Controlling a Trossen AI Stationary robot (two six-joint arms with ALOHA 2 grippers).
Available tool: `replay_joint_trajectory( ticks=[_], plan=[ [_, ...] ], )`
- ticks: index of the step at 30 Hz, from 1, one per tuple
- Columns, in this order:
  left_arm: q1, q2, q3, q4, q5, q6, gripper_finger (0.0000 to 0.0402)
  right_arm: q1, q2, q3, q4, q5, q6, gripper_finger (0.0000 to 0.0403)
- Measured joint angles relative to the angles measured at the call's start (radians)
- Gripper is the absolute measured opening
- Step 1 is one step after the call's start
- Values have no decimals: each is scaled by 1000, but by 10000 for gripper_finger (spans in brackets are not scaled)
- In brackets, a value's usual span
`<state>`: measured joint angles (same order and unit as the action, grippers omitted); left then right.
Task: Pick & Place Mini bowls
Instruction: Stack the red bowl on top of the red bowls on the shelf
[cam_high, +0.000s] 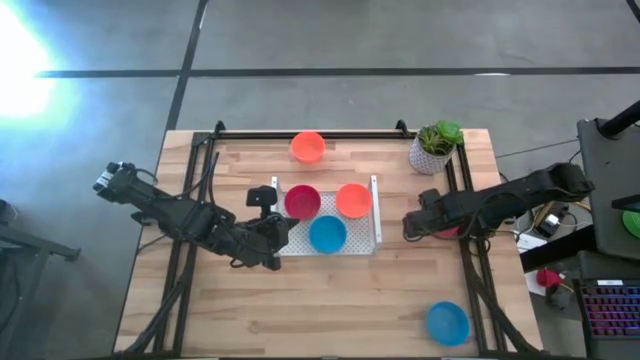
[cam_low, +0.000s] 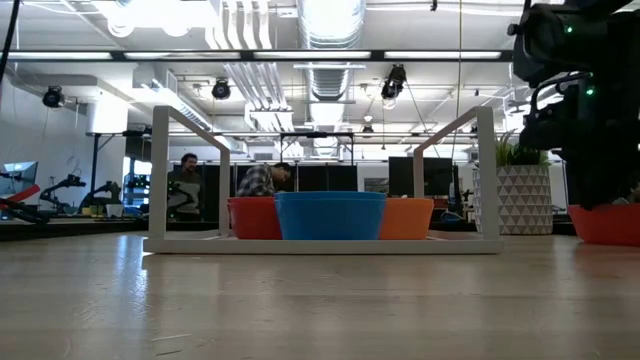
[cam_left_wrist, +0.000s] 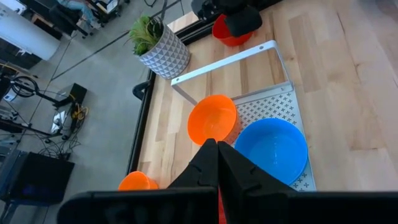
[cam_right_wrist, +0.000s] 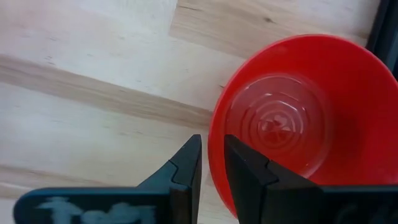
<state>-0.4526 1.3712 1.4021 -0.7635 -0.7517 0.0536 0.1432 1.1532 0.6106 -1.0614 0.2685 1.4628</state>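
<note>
Bowls in tray (cam_high: 376, 215): red (cam_high: 301, 202), orange (cam_high: 352, 200), blue (cam_high: 327, 234).
Red bowl (cam_right_wrist: 292, 118): right of tray, rim between my right tool (cam_right_wrist: 211, 163) fingers.
Other bowls: orange (cam_high: 308, 147) beyond tray; blue (cam_high: 447, 323) at near table (cam_high: 330, 300) corner.
Left tool (cam_left_wrist: 217, 163): closed, empty, beside tray.
</note>
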Motion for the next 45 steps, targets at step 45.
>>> replay_joint_trajectory(
  ticks=[45],
  plan=[
    [0,0,0,0,36,-4,0,71,250,483,-269,161,-739,8]
  ],
)
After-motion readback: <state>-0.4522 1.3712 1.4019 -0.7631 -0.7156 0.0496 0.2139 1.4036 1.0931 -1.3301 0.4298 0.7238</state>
